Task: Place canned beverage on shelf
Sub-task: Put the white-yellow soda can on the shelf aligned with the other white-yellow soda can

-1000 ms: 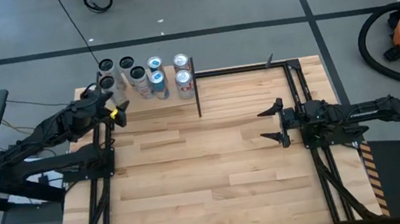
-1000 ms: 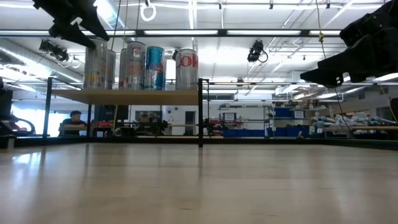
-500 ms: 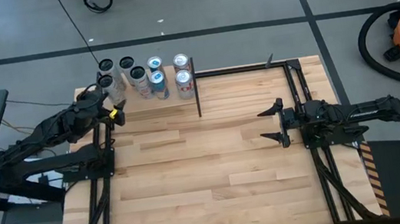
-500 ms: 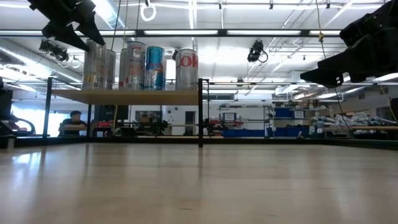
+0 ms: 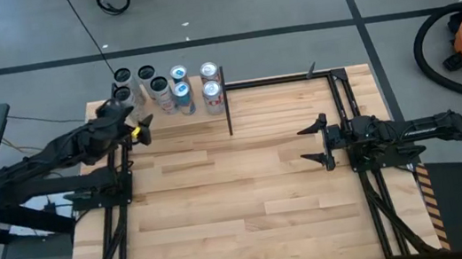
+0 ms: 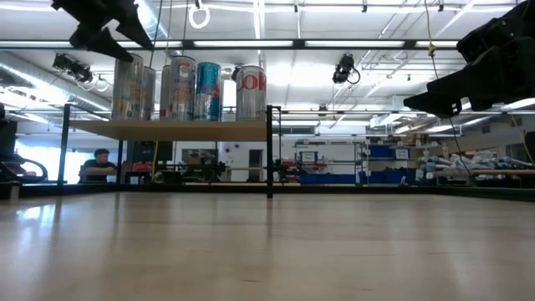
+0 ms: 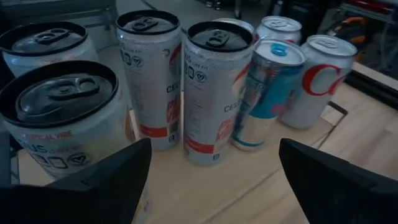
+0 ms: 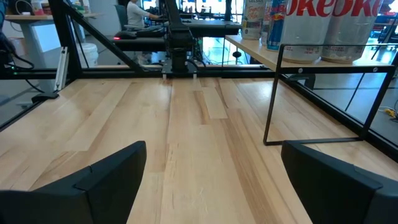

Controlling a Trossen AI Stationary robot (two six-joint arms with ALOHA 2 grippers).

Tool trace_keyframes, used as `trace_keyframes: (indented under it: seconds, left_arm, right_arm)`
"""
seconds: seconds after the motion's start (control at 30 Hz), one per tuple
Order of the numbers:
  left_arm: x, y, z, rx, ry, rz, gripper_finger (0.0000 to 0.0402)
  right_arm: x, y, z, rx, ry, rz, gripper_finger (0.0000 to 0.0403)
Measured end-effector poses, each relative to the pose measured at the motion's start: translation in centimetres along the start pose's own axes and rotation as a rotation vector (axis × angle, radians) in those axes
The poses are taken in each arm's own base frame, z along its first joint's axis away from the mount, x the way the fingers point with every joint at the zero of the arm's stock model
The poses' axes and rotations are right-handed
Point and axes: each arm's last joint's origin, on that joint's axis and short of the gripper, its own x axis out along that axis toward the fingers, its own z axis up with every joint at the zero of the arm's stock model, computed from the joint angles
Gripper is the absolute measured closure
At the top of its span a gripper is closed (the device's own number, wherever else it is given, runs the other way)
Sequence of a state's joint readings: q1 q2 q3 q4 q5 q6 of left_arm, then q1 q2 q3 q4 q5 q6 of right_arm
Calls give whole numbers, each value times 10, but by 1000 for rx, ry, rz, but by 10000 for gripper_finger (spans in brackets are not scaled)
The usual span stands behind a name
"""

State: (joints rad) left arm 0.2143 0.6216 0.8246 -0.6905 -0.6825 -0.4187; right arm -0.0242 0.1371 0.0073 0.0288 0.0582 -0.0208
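Note:
Several cans stand upright on their bases on the shelf (image 5: 202,113), a raised pale-wood panel at the table's far left. They are black-topped silver cans (image 5: 146,73), blue cans (image 5: 179,91) and red-and-white cans (image 5: 210,87). The left wrist view shows them close: a silver can (image 7: 62,118) nearest, a blue can (image 7: 267,93) and a red-lettered can (image 7: 314,78). My left gripper (image 5: 143,129) hangs open and empty over the shelf's near left corner, above can-top height in the low view (image 6: 113,38). My right gripper (image 5: 306,144) waits open and empty over the table's right half.
The shelf's black rod frame (image 5: 228,112) stands up from the table at its right end, and a black rail (image 5: 278,78) runs along the far edge. Bare planked tabletop (image 5: 248,190) lies between the arms. People and workbenches show in the room behind (image 6: 100,163).
My left gripper has shifted a little toward the table's left edge and back toward the right. It ends slightly higher over the shelf's near left corner, still open. The cans have stayed where they were.

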Motion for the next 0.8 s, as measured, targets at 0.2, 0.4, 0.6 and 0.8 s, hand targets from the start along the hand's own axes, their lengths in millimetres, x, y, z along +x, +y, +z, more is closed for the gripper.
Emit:
trace_keyframes:
  seconds: [0.2,0.4,0.6,0.8]
  left_arm:
    - [8,-6,-1,5,5,49,40]
    - [8,-5,-1,4,0,72,40]
    - [8,-3,-2,4,-11,128,40]
    - [8,0,-4,4,-3,172,40]
  right_arm:
    - [0,0,0,0,0,0,20]
    - [0,0,0,0,0,0,20]
    - [0,0,0,0,0,0,20]
    - [0,0,0,0,0,0,20]
